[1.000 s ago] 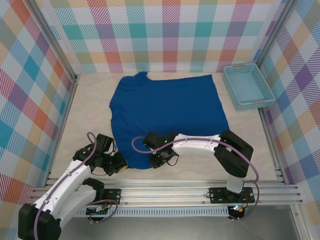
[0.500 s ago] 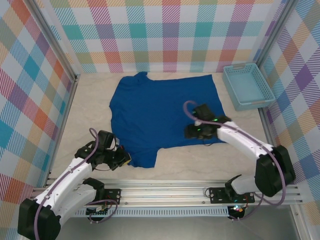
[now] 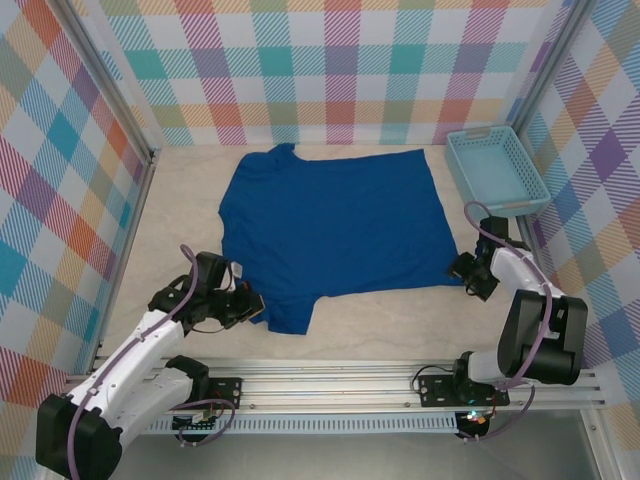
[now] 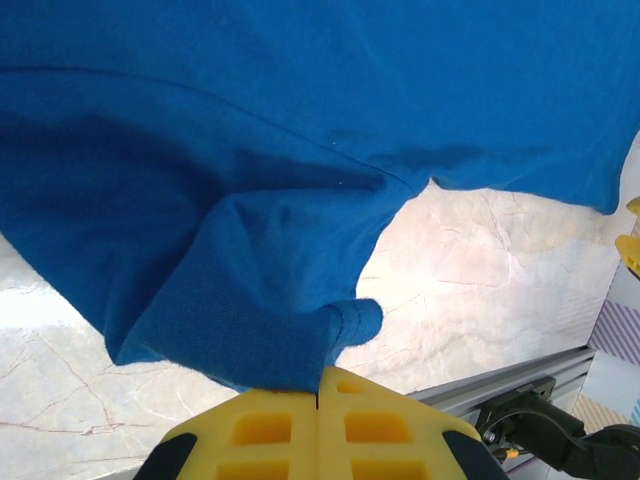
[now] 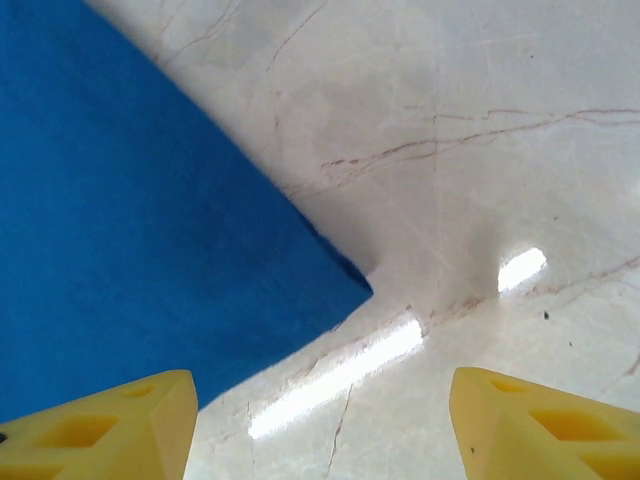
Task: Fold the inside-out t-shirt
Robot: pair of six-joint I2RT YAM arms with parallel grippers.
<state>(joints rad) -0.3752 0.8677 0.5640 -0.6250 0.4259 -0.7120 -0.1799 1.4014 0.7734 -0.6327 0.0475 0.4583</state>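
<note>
The inside-out t-shirt [image 3: 335, 225] is royal blue and lies spread flat in the middle of the table, neck toward the far left. My left gripper [image 3: 250, 306] is at its near left corner, shut on a bunched fold of the blue cloth [image 4: 250, 330]; the yellow fingers [image 4: 270, 430] press together with the fabric pinched between them. My right gripper [image 3: 463, 270] hovers by the shirt's near right corner [image 5: 355, 288], open, its fingertips [image 5: 120, 420] wide apart with bare table between them. The shirt corner lies just ahead of the gap, untouched.
A light-blue lattice basket [image 3: 495, 172] stands at the far right against the checked wall. Marble-patterned table [image 3: 400, 325] shows in front of the shirt. The aluminium rail [image 3: 340, 385] runs along the near edge, and frame posts line both sides.
My right arm swung from the shirt's near hem by the left gripper across to the near right corner, opening on the way. The left gripper closed on the cloth and moved slightly up and away from the near rail.
</note>
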